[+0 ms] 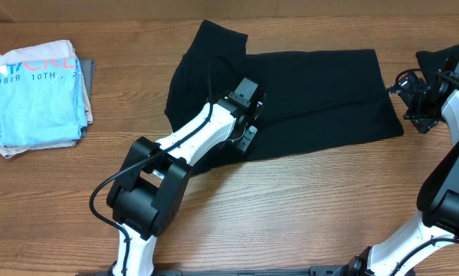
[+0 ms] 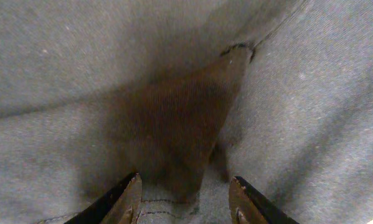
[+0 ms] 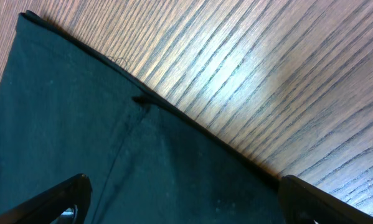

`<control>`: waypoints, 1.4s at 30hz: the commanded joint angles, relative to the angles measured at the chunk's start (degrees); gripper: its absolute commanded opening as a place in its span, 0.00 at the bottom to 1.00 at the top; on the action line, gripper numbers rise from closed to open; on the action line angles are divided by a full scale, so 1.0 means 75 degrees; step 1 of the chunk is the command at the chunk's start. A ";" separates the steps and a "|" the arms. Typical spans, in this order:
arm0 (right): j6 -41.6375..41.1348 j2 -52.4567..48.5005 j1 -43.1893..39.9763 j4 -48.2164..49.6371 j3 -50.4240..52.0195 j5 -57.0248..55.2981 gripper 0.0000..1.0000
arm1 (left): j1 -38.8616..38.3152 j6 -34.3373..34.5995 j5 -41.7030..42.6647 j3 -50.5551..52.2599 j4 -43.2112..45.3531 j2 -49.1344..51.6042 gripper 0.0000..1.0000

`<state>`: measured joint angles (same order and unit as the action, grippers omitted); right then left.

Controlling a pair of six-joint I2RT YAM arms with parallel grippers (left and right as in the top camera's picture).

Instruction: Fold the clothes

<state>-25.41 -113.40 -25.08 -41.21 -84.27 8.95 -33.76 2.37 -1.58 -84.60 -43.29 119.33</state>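
A large black T-shirt [image 1: 321, 92] lies spread flat across the middle of the wooden table. My left gripper [image 1: 248, 126] is open and points down at the shirt's lower left part. In the left wrist view its jaws [image 2: 186, 193] hover just above the fabric [image 2: 311, 93], with a stitched hem between them. My right gripper [image 1: 407, 100] is open at the shirt's right edge. In the right wrist view its jaws [image 3: 185, 193] straddle the dark fabric [image 3: 61, 112] beside its seamed edge. A second black garment [image 1: 444, 60] lies at the far right, partly behind the right arm.
A folded stack with a light-blue printed T-shirt [image 1: 37, 92] on top sits at the far left. Bare wooden table [image 1: 306, 207] runs along the front, and it also shows in the right wrist view [image 3: 267, 68].
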 commanded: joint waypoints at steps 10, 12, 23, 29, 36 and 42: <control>0.0050 0.0277 0.0003 0.0020 -0.0175 -0.0041 1.00 | -0.0003 0.0140 -0.0090 0.0111 0.0032 0.0032 0.06; 0.0050 0.0277 0.0003 0.0023 -0.0175 -0.0041 1.00 | -0.0003 0.0140 -0.0321 -0.0032 -0.0096 0.0023 0.04; 0.0050 0.0277 0.0003 0.0023 -0.0175 -0.0041 1.00 | 0.0003 -0.0417 -0.2066 -0.0866 0.0224 0.0038 0.16; 0.0050 0.0277 0.0006 0.0020 -0.0175 -0.0041 1.00 | 0.0006 -0.0609 -0.2075 -0.0857 0.1300 0.0172 0.22; 0.0047 0.0277 0.0003 0.0020 -0.0175 -0.0041 1.00 | -0.0009 -0.0504 -0.2436 -0.1285 0.0825 0.0294 0.23; 0.0047 0.0277 0.0003 0.0020 -0.0175 -0.0041 1.00 | -0.0029 -0.0423 -0.1711 -0.2667 -0.1833 0.0044 0.40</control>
<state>-25.43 -113.40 -25.10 -41.23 -84.27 8.95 -33.78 -0.95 -17.58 -99.24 -54.26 121.32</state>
